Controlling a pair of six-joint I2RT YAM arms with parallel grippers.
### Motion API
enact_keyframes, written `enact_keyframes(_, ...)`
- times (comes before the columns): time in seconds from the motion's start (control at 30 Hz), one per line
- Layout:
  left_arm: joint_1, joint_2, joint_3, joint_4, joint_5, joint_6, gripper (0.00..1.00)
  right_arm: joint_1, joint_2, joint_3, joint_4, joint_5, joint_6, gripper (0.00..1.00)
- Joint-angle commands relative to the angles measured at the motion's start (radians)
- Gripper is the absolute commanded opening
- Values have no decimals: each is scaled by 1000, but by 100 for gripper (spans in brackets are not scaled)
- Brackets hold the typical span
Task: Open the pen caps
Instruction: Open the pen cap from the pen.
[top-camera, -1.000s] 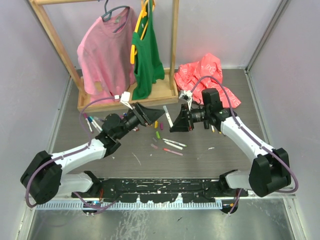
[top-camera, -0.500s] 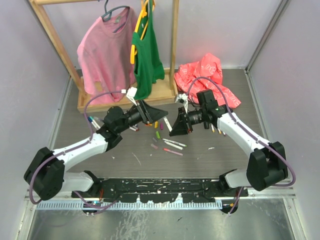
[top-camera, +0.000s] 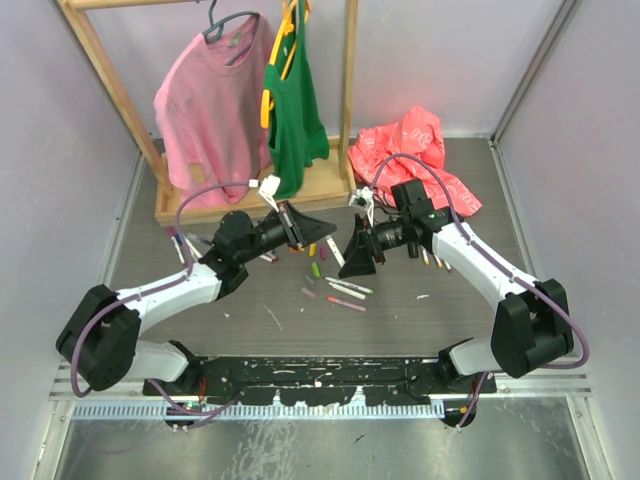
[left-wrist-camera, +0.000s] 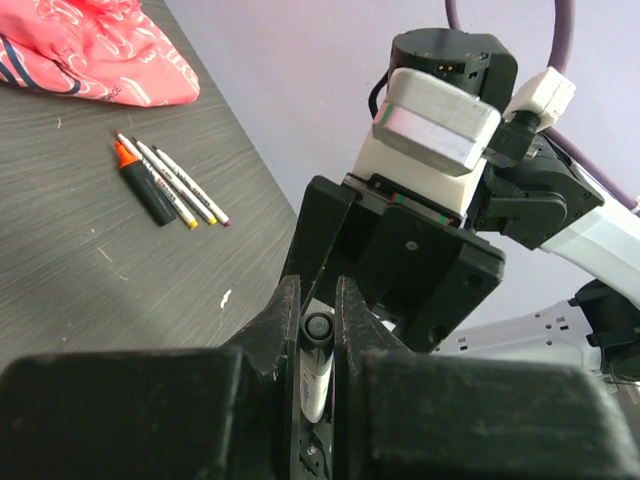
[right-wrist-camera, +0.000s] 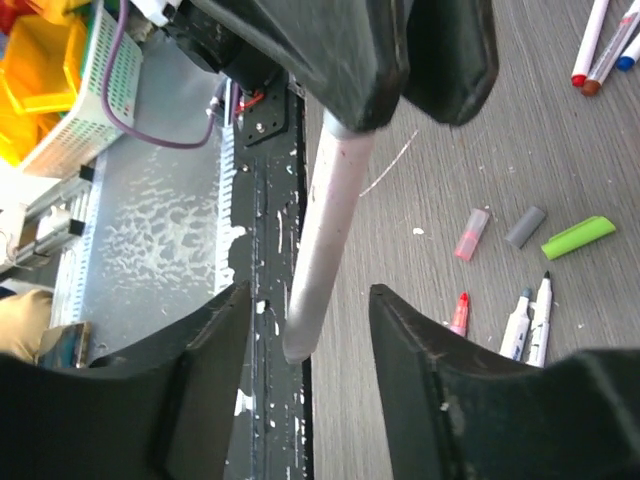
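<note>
My left gripper has just clenched on the thin white-barrelled marker pen, held mid-air between the arms above the dark counter. My right gripper has let go, its fingers apart around the barrel. I'd judge it is regrasping for the cap pull.

I see one thin white pen barrel clamped in the left gripper, its free end in the air. On the table lie several loose caps, among them a pink plastic cap, a grey cap and a lime-green cap, near two white pens with bare tips. Well apart, a stubby black highlighter has its orange tip bare.
</note>
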Motion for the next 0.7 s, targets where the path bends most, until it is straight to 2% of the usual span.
enact_keyframes(0.0,-17,-5,-38,131,-8,7,0,-9,-15,31,81,-77,63,59)
enact_keyframes(0.27,-116,12,-129,322,-207,55,0,-13,-53,-56,308,-76,252,58)
enact_keyframes(0.37,-139,13,-159,384,-281,76,0,-12,-58,-66,324,-60,265,54)
enact_keyframes(0.47,-157,13,-176,416,-332,97,0,-13,-54,-69,326,-57,266,48)
enact_keyframes(0.67,-165,14,-185,434,-373,105,0,-4,-52,-73,327,-59,264,31)
